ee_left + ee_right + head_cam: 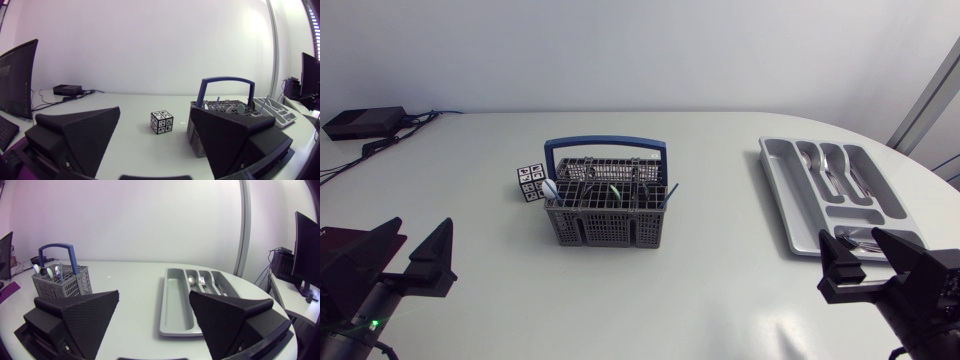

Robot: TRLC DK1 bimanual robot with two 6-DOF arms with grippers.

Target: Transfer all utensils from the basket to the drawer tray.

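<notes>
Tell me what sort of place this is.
Probably a robotics test bench, not a kitchen: a cutlery basket and a drawer tray stand on a plain white table. A cube with black-and-white marker patterns sits beside the basket, and the left gripper and right gripper are open.

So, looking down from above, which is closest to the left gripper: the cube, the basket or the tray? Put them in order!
Starting from the left gripper:
1. The cube, just beside the basket on its left.
2. The basket, in the middle of the table.
3. The tray, far across on the right side.
</notes>
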